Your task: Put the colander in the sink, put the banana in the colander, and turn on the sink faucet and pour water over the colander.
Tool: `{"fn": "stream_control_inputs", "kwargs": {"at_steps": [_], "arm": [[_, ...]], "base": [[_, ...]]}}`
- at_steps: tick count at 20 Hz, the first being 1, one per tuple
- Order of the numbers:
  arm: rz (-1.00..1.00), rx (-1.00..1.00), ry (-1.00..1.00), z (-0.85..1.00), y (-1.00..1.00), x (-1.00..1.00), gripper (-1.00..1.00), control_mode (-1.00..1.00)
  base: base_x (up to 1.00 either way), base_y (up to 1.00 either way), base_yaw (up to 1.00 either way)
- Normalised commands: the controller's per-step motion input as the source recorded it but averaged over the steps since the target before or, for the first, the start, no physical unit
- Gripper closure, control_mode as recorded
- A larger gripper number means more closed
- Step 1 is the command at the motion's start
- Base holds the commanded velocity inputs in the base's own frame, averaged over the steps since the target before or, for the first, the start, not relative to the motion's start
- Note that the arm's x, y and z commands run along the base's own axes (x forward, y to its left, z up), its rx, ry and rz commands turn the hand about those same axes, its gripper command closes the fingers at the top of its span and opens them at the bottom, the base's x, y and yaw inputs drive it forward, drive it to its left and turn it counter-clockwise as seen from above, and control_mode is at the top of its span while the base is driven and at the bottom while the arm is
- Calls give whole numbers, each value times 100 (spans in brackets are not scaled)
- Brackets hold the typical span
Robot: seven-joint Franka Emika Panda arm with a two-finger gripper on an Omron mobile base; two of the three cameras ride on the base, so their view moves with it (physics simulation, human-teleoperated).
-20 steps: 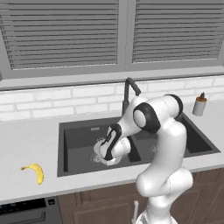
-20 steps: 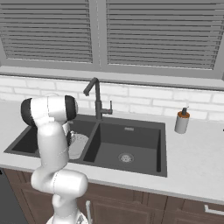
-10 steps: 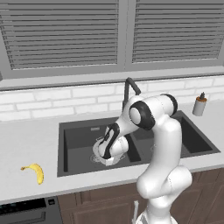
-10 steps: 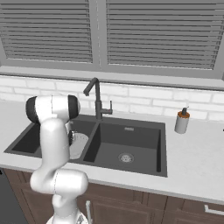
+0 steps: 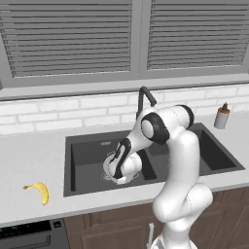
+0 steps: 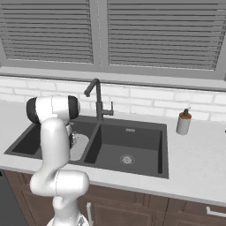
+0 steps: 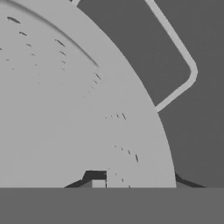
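Left base view: hand (image 5: 118, 176) low in the left basin of the sink (image 5: 87, 187) over the colander (image 5: 110, 163), so step one looks nearly done; banana (image 5: 39, 190) lies on the table (image 5: 29, 158) well off to its left, next to fetch. Right base view: faucet (image 6: 98, 99) just behind the hand, soap bottle (image 6: 183, 122) far right, nothing blocking. Hand view: colander (image 7: 65, 109) wall close up, fingertips hidden, so whether the hand grips or has let go I cannot tell.

We see flat, even rendered light, moderately bright, no glare. Soft shadow inside the sink (image 5: 87, 155) around the gripper (image 5: 118, 171). Base views soft, low-detail. Hand view washed grey; colander (image 7: 65, 109) just ahead of the gripper looks smooth, perforations faint. No edge distortion.
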Motion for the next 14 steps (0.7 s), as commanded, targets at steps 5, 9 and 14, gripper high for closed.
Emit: {"fn": "stream_control_inputs", "kwargs": {"at_steps": [5,9,14], "arm": [[0,0,0,0,0,0,-100,-100],[0,0,0,0,0,0,-100,-100],[0,0,0,17,-1,0,-100,-100]], "base": [[0,0,0],[0,0,0],[0,0,0]]}}
